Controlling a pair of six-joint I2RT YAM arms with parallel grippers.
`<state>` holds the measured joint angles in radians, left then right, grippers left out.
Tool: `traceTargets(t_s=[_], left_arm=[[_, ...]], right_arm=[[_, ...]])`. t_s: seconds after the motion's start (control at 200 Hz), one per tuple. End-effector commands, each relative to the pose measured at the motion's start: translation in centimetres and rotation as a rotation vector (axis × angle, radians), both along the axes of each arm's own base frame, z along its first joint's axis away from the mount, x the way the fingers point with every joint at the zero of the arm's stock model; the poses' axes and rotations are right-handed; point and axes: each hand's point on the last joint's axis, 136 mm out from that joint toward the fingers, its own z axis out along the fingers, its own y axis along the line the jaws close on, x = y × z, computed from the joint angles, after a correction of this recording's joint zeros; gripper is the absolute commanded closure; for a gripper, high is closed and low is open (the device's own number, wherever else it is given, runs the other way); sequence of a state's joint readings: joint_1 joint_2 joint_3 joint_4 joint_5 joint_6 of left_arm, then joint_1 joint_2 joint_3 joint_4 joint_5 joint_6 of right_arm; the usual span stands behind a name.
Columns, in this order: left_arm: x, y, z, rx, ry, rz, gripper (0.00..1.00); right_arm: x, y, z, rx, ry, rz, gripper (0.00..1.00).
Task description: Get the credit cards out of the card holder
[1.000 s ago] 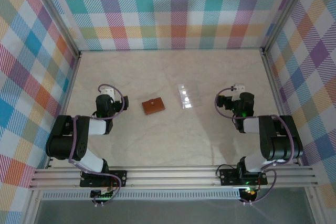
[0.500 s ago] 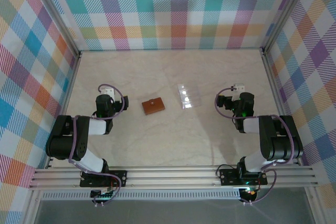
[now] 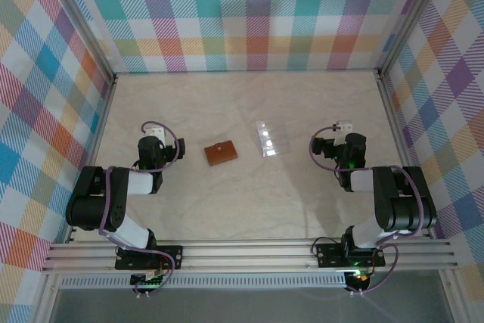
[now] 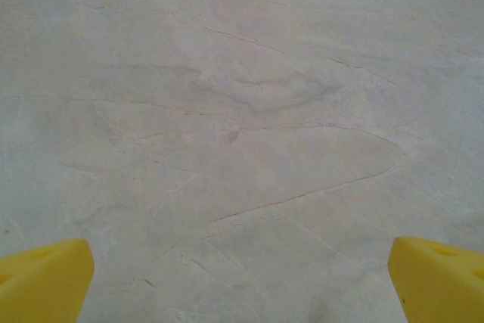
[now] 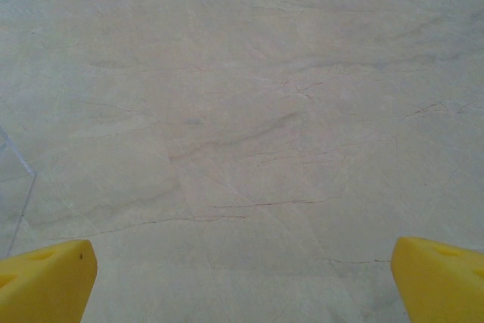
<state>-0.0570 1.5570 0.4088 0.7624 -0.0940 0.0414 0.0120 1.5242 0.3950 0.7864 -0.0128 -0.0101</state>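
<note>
The card holder [image 3: 221,153] lies shut and flat a little left of the middle of the overhead view, its strap tab up. I judge the credit cards are tucked inside the folded leather, so nothing of the task is done yet. It lies slightly askew to the frame, apart from a clear plastic rectangle with white dots [image 3: 272,139] up and to its right, and bare worktop [image 3: 249,104] shows on every side of it. That placing suits a two-arm job: one hand could pin or spread the leather while the other draws cards out. The left hand [image 4: 242,281] waits at the left of the overhead view and the right hand [image 5: 242,281] at the right. Each is released, with its yellow fingertips [image 4: 45,277] spread to the lower corners of its wrist view and only pale veined stone between them. The holder is nearer the left hand. There is plenty of room: the upper half of the worktop is bare up to the checked walls [image 3: 242,20]. The main crowding I foresee is the plastic rectangle, which sits between the right hand and the holder.
</note>
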Motion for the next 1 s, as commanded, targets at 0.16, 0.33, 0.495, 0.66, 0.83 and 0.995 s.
traceTargets(t_s=[0.16, 0.33, 0.495, 0.66, 0.83, 0.995], left_arm=[[0.9, -0.6, 1.4, -0.012, -0.047, -0.013, 0.00], [1.7, -0.2, 3.8, 0.048, 0.068, 0.062, 0.00], [1.6, -2.1, 5.6, -0.026, 0.163, 0.068, 0.00], [0.5, -6.7, 6.4, -0.164, 0.249, -0.017, 0.00], [-0.8, -11.8, 5.2, -0.226, 0.414, -0.131, 0.01], [-2.3, -16.0, 3.3, -0.243, 0.578, -0.235, 0.03]], right_arm=[[1.0, -0.7, 1.9, 0.022, -0.033, -0.043, 0.00], [1.1, -1.3, 4.4, 0.035, 0.072, -0.090, 0.00], [0.4, 1.0, 5.6, 0.152, 0.218, -0.008, 0.00], [-0.4, 3.5, 6.4, 0.311, 0.351, 0.056, 0.04], [-1.9, 7.6, 6.1, 0.401, 0.517, 0.223, 0.16], [-2.7, 10.6, 5.6, 0.430, 0.607, 0.339, 0.27]])
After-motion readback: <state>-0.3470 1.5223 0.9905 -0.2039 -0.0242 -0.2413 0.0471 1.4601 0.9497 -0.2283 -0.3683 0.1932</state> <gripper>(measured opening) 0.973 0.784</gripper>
